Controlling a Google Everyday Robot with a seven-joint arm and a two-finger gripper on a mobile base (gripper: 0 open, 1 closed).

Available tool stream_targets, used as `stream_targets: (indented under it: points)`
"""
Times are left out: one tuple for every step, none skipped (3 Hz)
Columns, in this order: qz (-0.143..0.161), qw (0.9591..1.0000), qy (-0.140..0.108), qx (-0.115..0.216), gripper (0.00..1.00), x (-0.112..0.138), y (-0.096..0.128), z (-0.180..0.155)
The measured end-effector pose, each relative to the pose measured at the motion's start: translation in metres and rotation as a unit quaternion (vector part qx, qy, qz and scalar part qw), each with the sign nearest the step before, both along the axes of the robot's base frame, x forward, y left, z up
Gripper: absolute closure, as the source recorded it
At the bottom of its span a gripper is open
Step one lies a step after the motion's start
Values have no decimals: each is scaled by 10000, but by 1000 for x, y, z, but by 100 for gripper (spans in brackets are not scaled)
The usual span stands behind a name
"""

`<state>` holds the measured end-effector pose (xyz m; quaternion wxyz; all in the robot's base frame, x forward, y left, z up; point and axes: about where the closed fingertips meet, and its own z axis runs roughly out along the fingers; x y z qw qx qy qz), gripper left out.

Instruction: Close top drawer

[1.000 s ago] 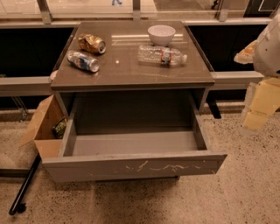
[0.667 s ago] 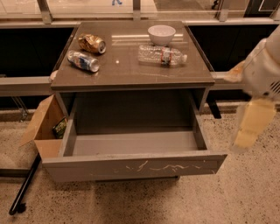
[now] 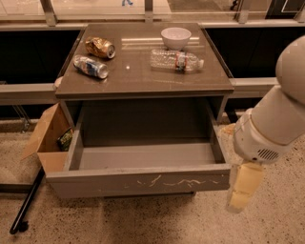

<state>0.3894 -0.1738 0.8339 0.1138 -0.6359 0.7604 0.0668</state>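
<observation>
A speckled stone floor in beige and brown fills the near part of the scene. A grey-brown desk stands in the middle, its glossy top catching pale reflections. Behind it a grey rail runs from left to right, with dark panels above it. At the far edge stand metal window posts with bright light between them. Left of the desk an open cardboard box sits on the floor. A black pole lies just beside it, slanting toward the near left. The gripper hangs over the floor at the near right.
</observation>
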Motion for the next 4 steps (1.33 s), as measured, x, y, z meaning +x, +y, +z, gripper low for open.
stream_targets:
  points:
    - [-51, 9992, 351, 166, 18, -10, 10, -54]
    - [-54, 9991, 384, 162, 49, -12, 10, -60]
    - [-54, 9991, 384, 162, 72, -12, 10, -60]
    - [89, 9996, 262, 52, 96, -8, 14, -86]
